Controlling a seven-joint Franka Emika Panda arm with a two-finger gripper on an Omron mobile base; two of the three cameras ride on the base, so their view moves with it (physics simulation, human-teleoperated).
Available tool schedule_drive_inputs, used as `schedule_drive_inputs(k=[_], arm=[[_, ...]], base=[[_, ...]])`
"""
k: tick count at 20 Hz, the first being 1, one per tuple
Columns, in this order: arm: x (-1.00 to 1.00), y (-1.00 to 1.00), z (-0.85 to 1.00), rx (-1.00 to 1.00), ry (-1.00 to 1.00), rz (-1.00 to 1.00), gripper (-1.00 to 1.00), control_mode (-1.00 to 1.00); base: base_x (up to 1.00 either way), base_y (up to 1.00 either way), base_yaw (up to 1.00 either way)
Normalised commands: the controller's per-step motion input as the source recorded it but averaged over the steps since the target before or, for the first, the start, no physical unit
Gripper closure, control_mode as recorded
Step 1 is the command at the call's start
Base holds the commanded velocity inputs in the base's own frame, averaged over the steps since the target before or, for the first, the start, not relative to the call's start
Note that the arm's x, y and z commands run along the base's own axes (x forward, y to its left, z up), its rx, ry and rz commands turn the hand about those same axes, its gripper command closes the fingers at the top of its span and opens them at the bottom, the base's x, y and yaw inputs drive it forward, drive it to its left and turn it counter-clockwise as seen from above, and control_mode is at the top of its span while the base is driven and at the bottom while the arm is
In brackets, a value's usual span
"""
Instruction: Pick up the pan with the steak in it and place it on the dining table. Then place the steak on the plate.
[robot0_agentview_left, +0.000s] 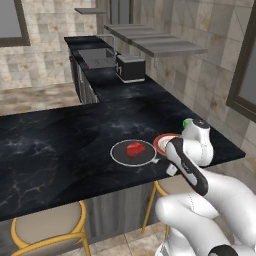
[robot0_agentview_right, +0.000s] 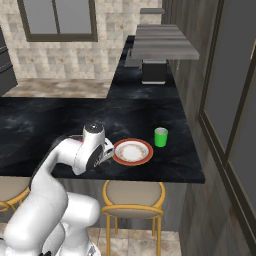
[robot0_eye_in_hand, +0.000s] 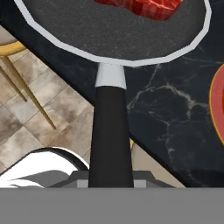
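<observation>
matt black pan (robot0_agentview_left: 133, 153), marble-look dining table (robot0_agentview_left: 60, 145)

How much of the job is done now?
The pan is still held above the table beside the plate, so the first part isn't done yet. The hand is shut on the pan's handle. The steak is in the pan; moving it onto the plate remains.

Robot body: glossy white arm with dark joints.
The arm (robot0_agentview_left: 200, 200) is built of rounded, bulbous white shells, smooth and shiny, with soft grey shading. A long black inlay band runs along the forearm link. Black rings mark the joints between segments, and a dark cap tops the wrist housing (robot0_agentview_right: 93, 129). Fine dotted seams trace the lower shell. No cables or screws can be made out.
</observation>
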Motion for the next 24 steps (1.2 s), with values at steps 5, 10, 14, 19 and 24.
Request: schedule_drive_inputs(k=[5, 10, 14, 19, 24], arm=[[0.49, 0.13, -0.34, 0.00, 0.01, -0.08, 1.00, -1.00], [0.39, 0.07, -0.30, 0.00, 0.01, -0.05, 1.00, -1.00], [0.09, 0.00, -0.30, 0.00, 0.03, -0.01, 1.00, -1.00], [0.00, 0.00, -0.35, 0.00, 0.02, 0.00, 1.00, -1.00], [0.11, 0.01, -0.24, 0.00, 0.00, 0.00, 1.00, -1.00]], base=[[0.00, 0.00, 0.00], [0.00, 0.00, 0.00], [0.00, 0.00, 0.00], [0.00, 0.00, 0.00], [0.00, 0.00, 0.00]])
